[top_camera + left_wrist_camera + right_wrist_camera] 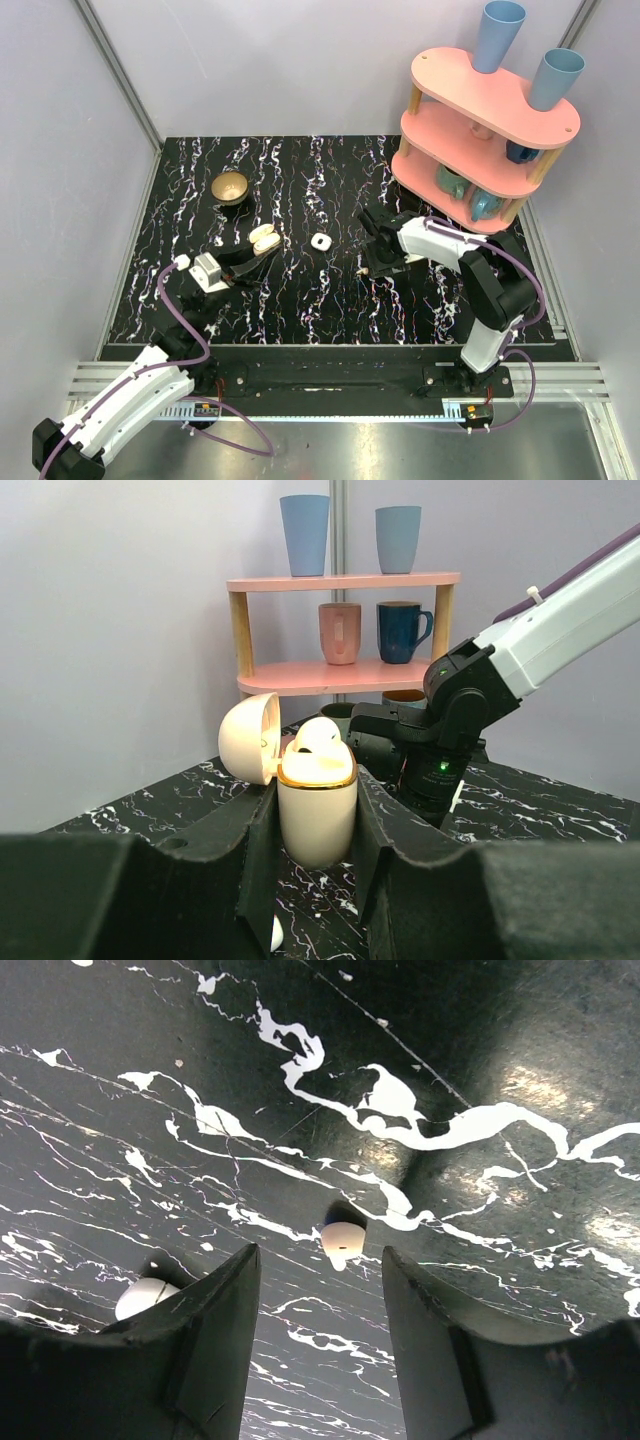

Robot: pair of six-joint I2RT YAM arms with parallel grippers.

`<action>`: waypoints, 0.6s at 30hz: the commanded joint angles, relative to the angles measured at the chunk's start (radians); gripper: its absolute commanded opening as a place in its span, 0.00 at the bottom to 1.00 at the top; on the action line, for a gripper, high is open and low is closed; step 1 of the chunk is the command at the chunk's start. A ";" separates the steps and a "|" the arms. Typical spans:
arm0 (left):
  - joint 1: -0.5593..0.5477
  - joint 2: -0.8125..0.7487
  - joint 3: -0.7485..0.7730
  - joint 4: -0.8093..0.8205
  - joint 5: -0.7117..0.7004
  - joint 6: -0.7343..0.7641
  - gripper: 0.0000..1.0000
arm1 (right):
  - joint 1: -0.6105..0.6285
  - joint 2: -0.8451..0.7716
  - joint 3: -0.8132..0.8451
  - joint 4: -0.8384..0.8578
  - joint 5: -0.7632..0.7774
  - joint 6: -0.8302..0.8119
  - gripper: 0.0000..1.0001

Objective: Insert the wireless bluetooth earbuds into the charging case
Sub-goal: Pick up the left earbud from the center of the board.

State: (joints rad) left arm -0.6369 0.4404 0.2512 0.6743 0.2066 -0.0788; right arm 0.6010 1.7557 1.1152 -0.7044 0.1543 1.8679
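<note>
The left arm's fingers (258, 865) were clamped on both sides of a cream charging case (316, 815), which was held upright with its lid (250, 737) swung open to one side. An earbud (318, 736) poked up from the case's gold-rimmed top. The right arm's fingers (215, 1340) stood apart, low over the black marbled surface (450, 1040), on either side of a cream earbud (342, 1241) that lay there touching neither finger. A larger white rounded object lay just outside one finger.

charging case (317, 810): cream, upright, lid open | earbud A (318, 736): white, seated in case | earbud B (343, 1240): cream, loose on tabletop (450, 1050)
</note>
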 commanded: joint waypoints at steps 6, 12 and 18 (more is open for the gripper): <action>0.000 0.008 0.005 0.024 -0.021 0.011 0.00 | -0.018 0.033 0.038 -0.021 -0.019 0.031 0.56; 0.000 0.004 0.008 0.016 -0.026 0.014 0.00 | -0.024 0.044 0.037 -0.023 -0.029 0.036 0.54; -0.001 0.006 0.006 0.016 -0.027 0.014 0.00 | -0.026 0.053 0.035 -0.021 -0.039 0.040 0.49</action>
State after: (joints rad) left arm -0.6369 0.4427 0.2512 0.6689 0.2020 -0.0776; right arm 0.5831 1.8023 1.1221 -0.7044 0.1196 1.8832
